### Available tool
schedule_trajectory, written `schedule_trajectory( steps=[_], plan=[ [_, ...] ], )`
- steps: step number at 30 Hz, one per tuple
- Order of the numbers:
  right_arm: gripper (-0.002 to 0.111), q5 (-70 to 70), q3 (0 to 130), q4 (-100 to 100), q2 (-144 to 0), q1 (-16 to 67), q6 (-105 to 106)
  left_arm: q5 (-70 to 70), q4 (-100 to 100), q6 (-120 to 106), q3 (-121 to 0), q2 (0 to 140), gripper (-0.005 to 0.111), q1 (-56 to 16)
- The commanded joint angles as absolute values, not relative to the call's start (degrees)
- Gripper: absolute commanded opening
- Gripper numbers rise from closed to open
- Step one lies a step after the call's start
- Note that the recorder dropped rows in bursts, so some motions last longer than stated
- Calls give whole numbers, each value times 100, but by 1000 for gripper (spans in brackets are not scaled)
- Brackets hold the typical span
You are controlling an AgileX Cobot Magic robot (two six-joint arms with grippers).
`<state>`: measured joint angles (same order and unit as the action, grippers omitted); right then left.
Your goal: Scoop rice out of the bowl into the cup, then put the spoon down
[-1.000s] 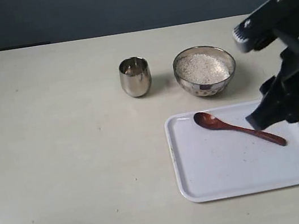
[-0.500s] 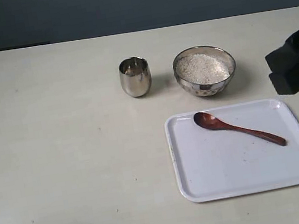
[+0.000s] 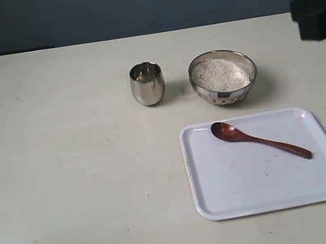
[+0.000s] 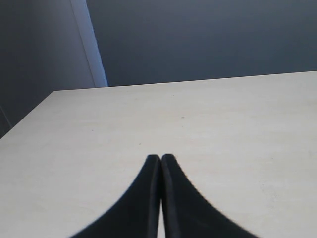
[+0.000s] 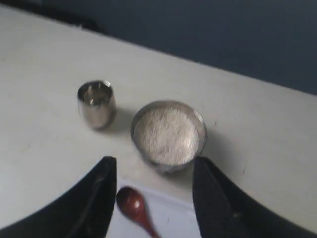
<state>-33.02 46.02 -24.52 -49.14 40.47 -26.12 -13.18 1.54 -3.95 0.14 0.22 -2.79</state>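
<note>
The steel bowl (image 3: pixel 224 77) (image 5: pixel 168 135) holds a heap of white rice (image 3: pixel 219 73) (image 5: pixel 166 134) at the table's centre right. To its left stands the small steel cup (image 3: pixel 147 83) (image 5: pixel 96 103). The reddish-brown wooden spoon (image 3: pixel 257 139) (image 5: pixel 132 204) lies loose on the white tray (image 3: pixel 268 192), its oval end toward the bowl. My right gripper (image 5: pixel 154 166) is open and holds nothing, raised well above the tray; only a dark part of that arm (image 3: pixel 320 11) shows at the exterior view's right edge. My left gripper (image 4: pixel 161 157) is shut over bare table, holding nothing.
The tray's front half is bare. A dark wall runs behind the table's far edge (image 3: pixel 136 34). In the left wrist view a pale wall corner (image 4: pixel 89 44) rises beyond the tabletop.
My right arm has lifted up and away from the spoon handle on the tray toward the upper right edge. The spoon, bowl and cup have stayed put.
</note>
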Motion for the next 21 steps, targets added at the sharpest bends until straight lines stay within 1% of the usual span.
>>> schedule_trajectory(
  steps=[1,4,6,8,12,16,21],
  plan=[
    [47,-1361,3793,-2259,-4625,2686,-2645,-1246,160,-382,0,0,0,-304],
    [47,140,2903,-1878,-4209,1755,-2663,-1246,160,-382,0,0,0,-304],
    [47,701,2259,-1736,-3799,1296,-2663,-1246,160,-382,0,0,0,-304],
    [47,960,1741,-1625,-3363,967,-2663,-1246,160,-382,0,0,0,-304],
    [47,1000,990,-1613,-2450,497,-2663,-1246,160,-382,0,0,0,-304],
    [47,875,703,-1613,-1709,111,-2663,-1246,160,-382,0,0,0,-304],
    [47,129,377,-1638,-584,-6,-2663,-1246,160,-382,0,0,0,-304]
  ],
)
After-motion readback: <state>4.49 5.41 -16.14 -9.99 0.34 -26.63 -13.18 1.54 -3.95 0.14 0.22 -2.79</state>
